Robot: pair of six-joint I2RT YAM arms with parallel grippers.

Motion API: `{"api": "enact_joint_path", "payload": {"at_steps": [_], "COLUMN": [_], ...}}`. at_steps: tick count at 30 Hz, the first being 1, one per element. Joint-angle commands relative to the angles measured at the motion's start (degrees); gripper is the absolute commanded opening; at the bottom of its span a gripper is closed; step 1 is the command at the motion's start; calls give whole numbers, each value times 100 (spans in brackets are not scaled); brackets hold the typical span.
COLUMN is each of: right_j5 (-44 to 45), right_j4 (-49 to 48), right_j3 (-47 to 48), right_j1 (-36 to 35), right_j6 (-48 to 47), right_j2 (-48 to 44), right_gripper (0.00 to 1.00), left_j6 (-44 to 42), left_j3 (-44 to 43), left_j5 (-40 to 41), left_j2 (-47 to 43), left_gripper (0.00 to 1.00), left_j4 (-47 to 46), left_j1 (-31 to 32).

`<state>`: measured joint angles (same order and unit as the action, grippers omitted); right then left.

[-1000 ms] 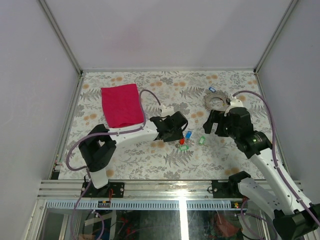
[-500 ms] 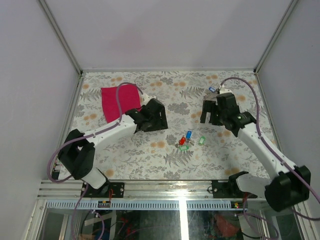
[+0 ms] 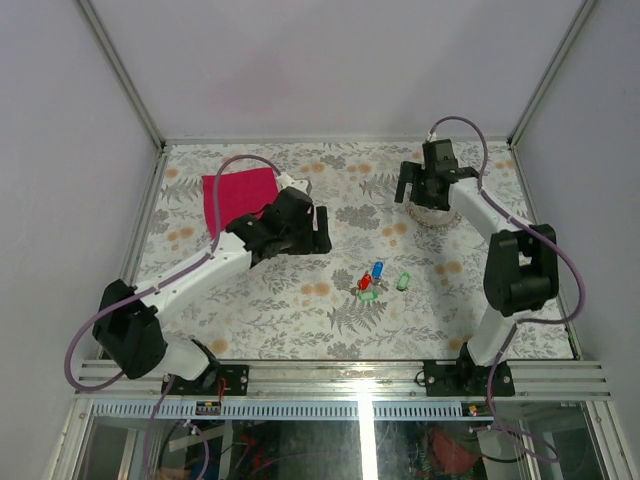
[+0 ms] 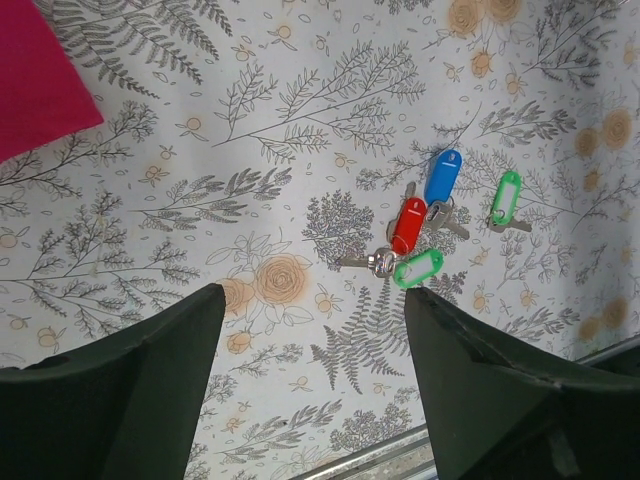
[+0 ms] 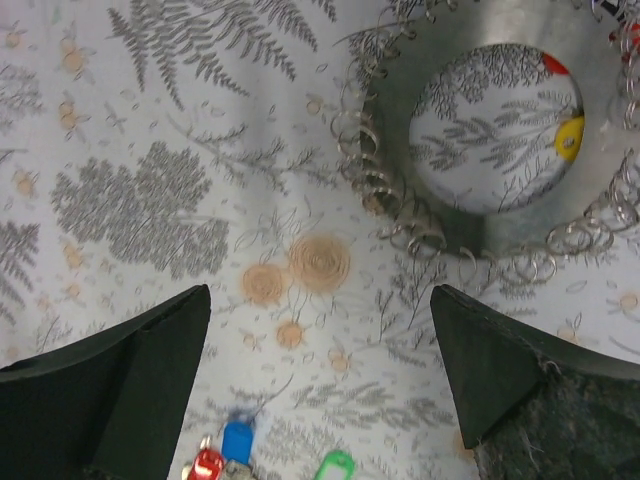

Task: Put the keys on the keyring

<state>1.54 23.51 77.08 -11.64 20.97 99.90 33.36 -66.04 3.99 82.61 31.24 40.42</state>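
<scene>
1. Two arms reach over the floral table (image 3: pixel 250 310), and both have shifted in the last half second. The right arm (image 3: pixel 500 225) has swung further up the overhead view. The left arm (image 3: pixel 200 275) has drawn back a little toward the upper left.
2. The right gripper (image 5: pixel 318 295) now hangs over the near-left side of the keyring (image 5: pixel 470 225). Its fingers (image 5: pixel 130 380) stand wide apart with nothing between them.
3. The left gripper (image 4: pixel 312 295) hovers left of centre, near the lower right corner of the magenta cloth (image 3: pixel 235 195). Its fingers (image 4: pixel 130 390) are likewise spread wide and hold nothing.
4. The cloth lies flat in the upper left, unmoved.
5. The keyring lies flat in the upper right of the table, largely hidden under the right gripper from overhead. It fills the upper right of the right wrist view.
6. Inside its opening, a yellow tag (image 5: pixel 570 135) and a red tag (image 5: pixel 553 65) show at the right inner edge. Whether they are threaded on cannot be told.
7. The loose keys (image 3: pixel 378 280) lie where they were, just right of centre and well apart from the keyring. A red key (image 4: pixel 408 225), a blue key (image 4: pixel 442 175) and a green tag (image 4: pixel 418 268) cluster together, with another green key (image 4: pixel 507 195) just to their right.
</scene>
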Motion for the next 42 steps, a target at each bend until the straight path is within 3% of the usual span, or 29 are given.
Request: {"api": "enact_joint_path", "payload": {"at_steps": [1, 11, 28, 35, 42], "right_j5": [384, 0, -582, -890, -1165], "right_j4": [37, -1, 356, 524, 511], "right_j3": [692, 1222, 2456, 2489, 2222], "right_j1": [84, 347, 413, 400, 233], "right_j6": [-213, -525, -972, -995, -985], "right_j2": [766, 1703, 2932, 3041, 2898], "right_gripper": [98, 100, 100, 98, 94], "left_j6": [-103, -74, -106, -159, -155], "left_j3": [169, 705, 818, 940, 995], "left_j5": [240, 573, 497, 632, 651], "left_j2": [-428, -1218, -1445, -1662, -1731], "left_gripper": [75, 78, 81, 97, 99], "left_j4": [157, -50, 97, 38, 3], "left_j1": [-81, -167, -232, -246, -287]}}
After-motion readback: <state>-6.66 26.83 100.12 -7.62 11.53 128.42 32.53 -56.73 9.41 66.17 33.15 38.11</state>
